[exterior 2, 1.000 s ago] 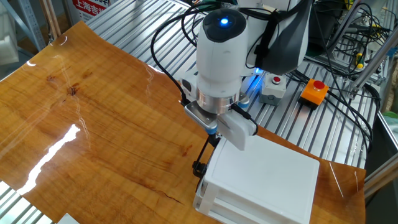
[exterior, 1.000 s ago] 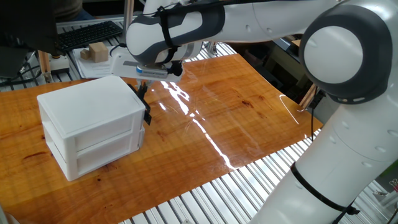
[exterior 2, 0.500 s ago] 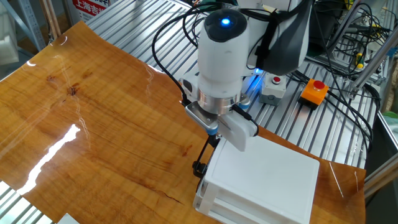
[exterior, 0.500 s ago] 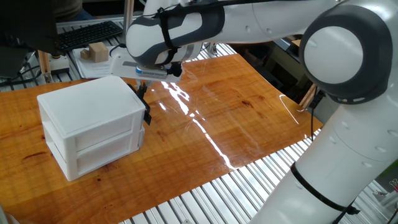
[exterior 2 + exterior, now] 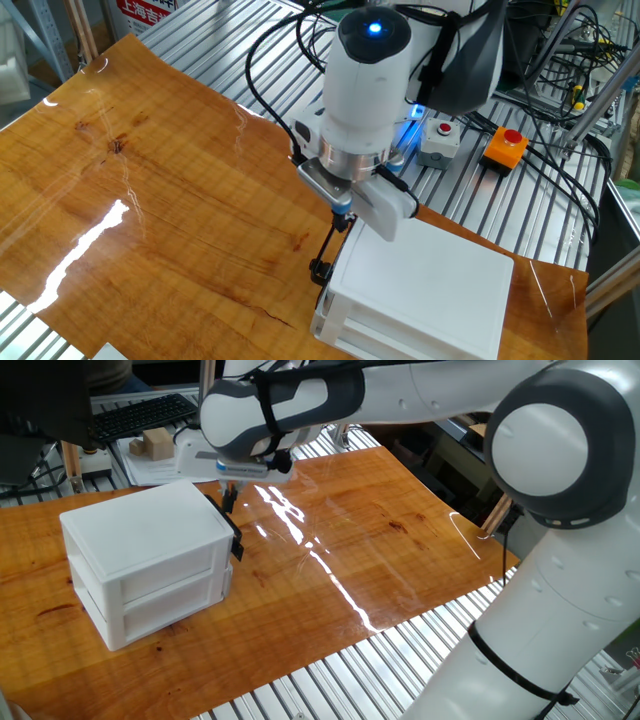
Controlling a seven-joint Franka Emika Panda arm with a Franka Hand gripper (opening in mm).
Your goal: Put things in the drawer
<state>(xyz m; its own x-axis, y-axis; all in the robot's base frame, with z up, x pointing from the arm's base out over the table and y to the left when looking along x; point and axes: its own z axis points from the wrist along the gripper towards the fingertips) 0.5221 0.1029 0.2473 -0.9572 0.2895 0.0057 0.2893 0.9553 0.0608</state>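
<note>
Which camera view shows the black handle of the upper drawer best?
One fixed view shows the black handle best, at the cabinet's front corner below the gripper. The other fixed view shows only a small dark part, seen from above.

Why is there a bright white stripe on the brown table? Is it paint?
No paint: it is glare, light bouncing off the shiny table. In one fixed view the glare runs as a long streak from near the white cabinet toward the front edge. In the other fixed view it shows as a shorter patch at lower left. Both pictures look sharp, with no blur.
</note>
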